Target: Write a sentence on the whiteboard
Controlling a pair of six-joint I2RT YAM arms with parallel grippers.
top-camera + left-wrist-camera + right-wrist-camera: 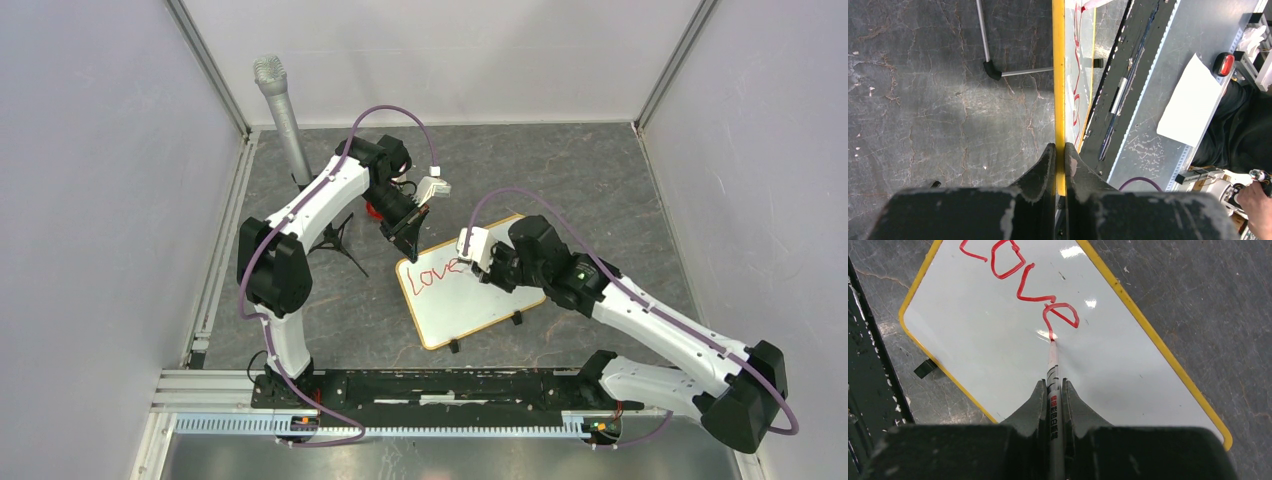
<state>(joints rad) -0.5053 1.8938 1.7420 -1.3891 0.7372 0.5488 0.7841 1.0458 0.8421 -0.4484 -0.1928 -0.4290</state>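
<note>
Top external view, centre of frame: places the whiteboard (pixel 475 305) on the grey table (pixel 600 170), between the 2 arms, with the sentence (pixel 433 275) begun in red at its upper left. Cannot tell whether flat or slightly raised at the held edge.

Right wrist view: shows the right gripper (pixel 1053 397) closed on a slim red marker (pixel 1052 365), barrel between the fingers (pixel 1035 400), tip touching the white surface at the tail of the "e". Only 1 word, "Love", written; rest of the board bare.

Left wrist view: shows the left gripper (pixel 1060 155) pinching the thin yellow frame (pixel 1059 75) at the board's edge, likely to steady it.

Probably light and stiff, so prone to skate on its 2 small black feet (pixel 453 346) under pen pressure. Glossy face likely slick, fresh ink easy to smear. Best held by the frame rim, as here, never across the writing face. Marker narrow and smooth, apt to twist or slide in the grip; calls for a firm hold low on the barrel and a gentle downward press.
</note>
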